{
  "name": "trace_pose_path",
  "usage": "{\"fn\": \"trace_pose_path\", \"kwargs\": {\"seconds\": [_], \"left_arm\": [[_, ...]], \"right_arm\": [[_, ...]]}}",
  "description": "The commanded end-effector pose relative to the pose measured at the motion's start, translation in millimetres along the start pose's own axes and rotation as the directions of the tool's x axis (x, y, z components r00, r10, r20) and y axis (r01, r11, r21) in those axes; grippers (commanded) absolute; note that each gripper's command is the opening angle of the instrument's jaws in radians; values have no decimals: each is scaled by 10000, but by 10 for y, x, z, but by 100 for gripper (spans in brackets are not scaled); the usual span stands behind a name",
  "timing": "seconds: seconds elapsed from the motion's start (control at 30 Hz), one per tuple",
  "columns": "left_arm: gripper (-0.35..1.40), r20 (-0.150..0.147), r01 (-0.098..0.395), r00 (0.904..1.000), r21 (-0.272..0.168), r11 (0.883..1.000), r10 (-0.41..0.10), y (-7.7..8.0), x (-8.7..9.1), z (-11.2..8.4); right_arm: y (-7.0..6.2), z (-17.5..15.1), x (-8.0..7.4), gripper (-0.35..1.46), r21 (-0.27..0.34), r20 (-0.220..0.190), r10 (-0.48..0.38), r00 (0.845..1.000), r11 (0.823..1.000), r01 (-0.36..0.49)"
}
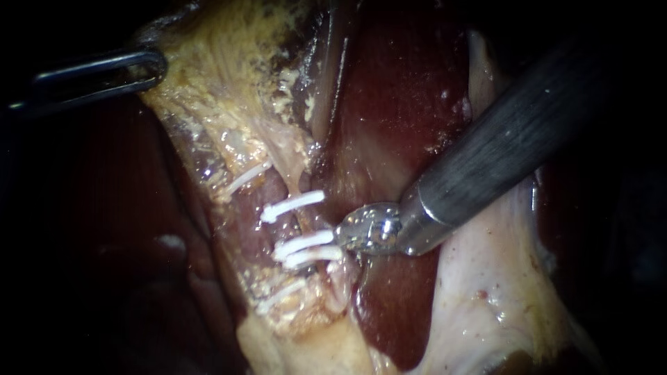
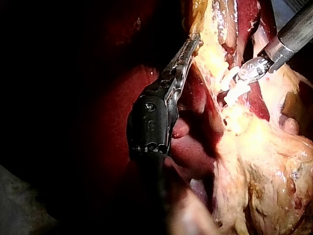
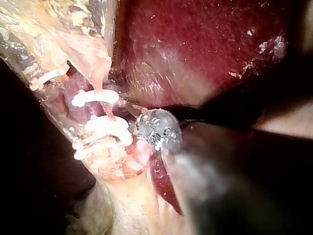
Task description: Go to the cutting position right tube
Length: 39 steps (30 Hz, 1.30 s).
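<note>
Endoscope view: right instrument (image 1: 351,232) enters from upper right, with its tip just beside the right tube (image 1: 303,223) and touching the ends of the lower pair of white clips (image 1: 306,248). The bare stretch of tube between that pair and the upper clip (image 1: 292,206) lies just ahead of the tip, and whether the tip is open or closed cannot be told. Left instrument (image 1: 153,68) sits well apart at upper left, its jaws narrow and closed on the edge of pale tissue (image 1: 208,90).

Left instrument (image 1: 135,69), upper left: jaws clamped on tissue (image 1: 191,87). Right instrument (image 1: 354,231) slants from upper right, tip at centre.
</note>
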Motion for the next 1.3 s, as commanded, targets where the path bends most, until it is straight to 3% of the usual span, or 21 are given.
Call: {"fn": "trace_pose_path", "kwargs": {"seconds": [0.03,0.23,0.47,0.77,1.3], "left_arm": [[-35,4,-4,10000,-5,10000,4,0,0,0],[-35,3,-4,10000,-3,10000,4,0,0,0],[-35,32,0,10000,3,10000,0,0,0,0],[-35,32,0,10000,2,10000,0,-1,0,0],[-35,33,-1,10000,0,10000,1,-1,0,0]], "right_arm": [[0,0,0,77,5,-2,-7,10000,10000,7],[0,-1,1,79,-44,-44,-1,10000,10000,1],[-1,-9,2,94,-237,-120,10,9999,9997,-13],[-7,-64,8,101,-693,-165,-104,9998,9976,92],[-24,-151,39,104,-1298,-232,-425,9988,9908,391]]}}
